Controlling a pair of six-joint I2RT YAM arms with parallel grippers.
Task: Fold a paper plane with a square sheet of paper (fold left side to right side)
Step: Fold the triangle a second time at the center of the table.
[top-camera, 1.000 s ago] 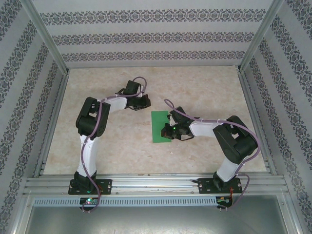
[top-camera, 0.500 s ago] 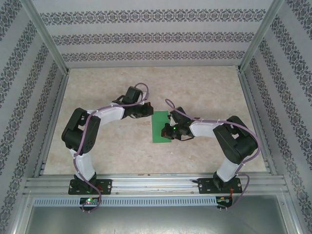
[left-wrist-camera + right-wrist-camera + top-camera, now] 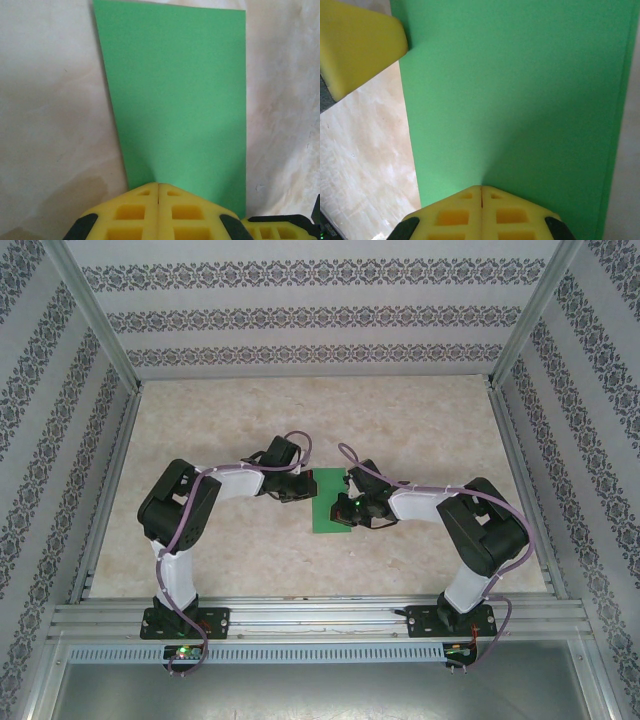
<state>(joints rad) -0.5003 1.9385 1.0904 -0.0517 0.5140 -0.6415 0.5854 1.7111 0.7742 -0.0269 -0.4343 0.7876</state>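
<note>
The sheet of paper [image 3: 326,512] lies flat on the pale marbled table [image 3: 420,420], between the two claws. It is plain bright green and smooth. It shows as a rectangle, clearly longer than it is wide, with crisp straight edges. In the right wrist view a thin, slightly lighter green strip runs down its right-hand edge.

The left claw [image 3: 303,490] has its yellow fingers [image 3: 135,212] pressed together with nothing between them. The paper begins right under its tips and stretches away ahead of it, a little to its right.

The right claw [image 3: 343,508] is likewise closed tight and empty, its tips over the paper, which spreads ahead of it and to both sides. Ahead and to its left, a yellow finger of the left claw sits at the paper's edge.
</note>
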